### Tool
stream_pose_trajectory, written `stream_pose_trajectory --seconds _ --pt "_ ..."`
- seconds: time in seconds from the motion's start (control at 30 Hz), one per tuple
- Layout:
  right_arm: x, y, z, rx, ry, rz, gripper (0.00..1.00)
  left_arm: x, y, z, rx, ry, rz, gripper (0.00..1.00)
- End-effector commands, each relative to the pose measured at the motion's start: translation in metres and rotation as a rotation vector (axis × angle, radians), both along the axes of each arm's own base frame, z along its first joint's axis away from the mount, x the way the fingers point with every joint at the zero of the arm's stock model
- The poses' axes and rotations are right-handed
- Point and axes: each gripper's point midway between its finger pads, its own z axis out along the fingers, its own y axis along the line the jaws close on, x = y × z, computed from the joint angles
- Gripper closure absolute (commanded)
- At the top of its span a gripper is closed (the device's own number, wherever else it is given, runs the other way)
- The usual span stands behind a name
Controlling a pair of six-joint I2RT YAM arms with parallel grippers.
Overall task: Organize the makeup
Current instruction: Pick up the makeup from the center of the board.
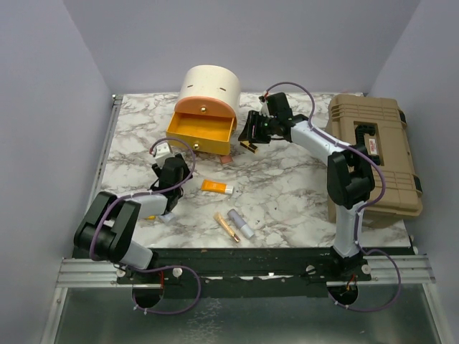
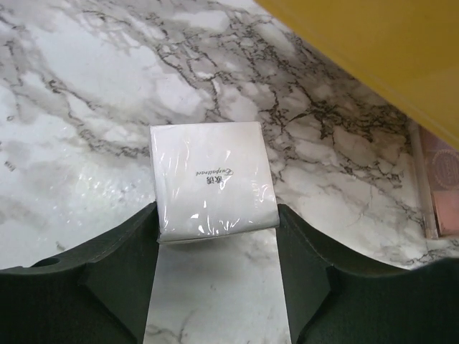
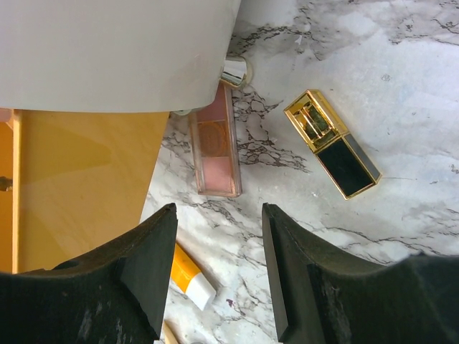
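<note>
A small white cube (image 2: 211,175) wrapped in clear film sits between the fingertips of my left gripper (image 2: 216,215), and both pads press its sides near the orange drawer (image 2: 373,50). From above, the left gripper (image 1: 166,158) holds the cube (image 1: 163,149) left of the drawer. My right gripper (image 3: 219,211) is open over bare marble, with nothing between its fingers. Ahead of it lie the pink palette (image 3: 215,147) and a black-and-gold case (image 3: 332,143). An orange tube (image 3: 188,276) lies by its left finger. The lilac tube (image 1: 241,223) and gold tube (image 1: 227,226) lie near the front.
The cream-and-orange round case (image 1: 208,87) stands at the back with its orange drawer (image 1: 202,132) pulled open. A big tan toolbox (image 1: 373,154) fills the right side. Grey walls close the table on three sides.
</note>
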Motion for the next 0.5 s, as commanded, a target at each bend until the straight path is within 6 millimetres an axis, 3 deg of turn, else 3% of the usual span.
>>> stream_pose_trajectory --seconds 0.0,0.17,0.47 --pt "0.002 0.005 -0.001 0.002 0.006 0.015 0.44 -0.017 0.005 0.004 -0.016 0.018 0.008 0.65" --pt "0.006 0.0 0.008 -0.014 -0.019 -0.017 0.43 -0.027 0.0 0.017 -0.074 -0.007 -0.013 0.71" --pt "0.006 -0.005 0.011 -0.026 -0.032 -0.036 0.43 -0.018 -0.005 0.053 -0.046 -0.047 -0.057 0.71"
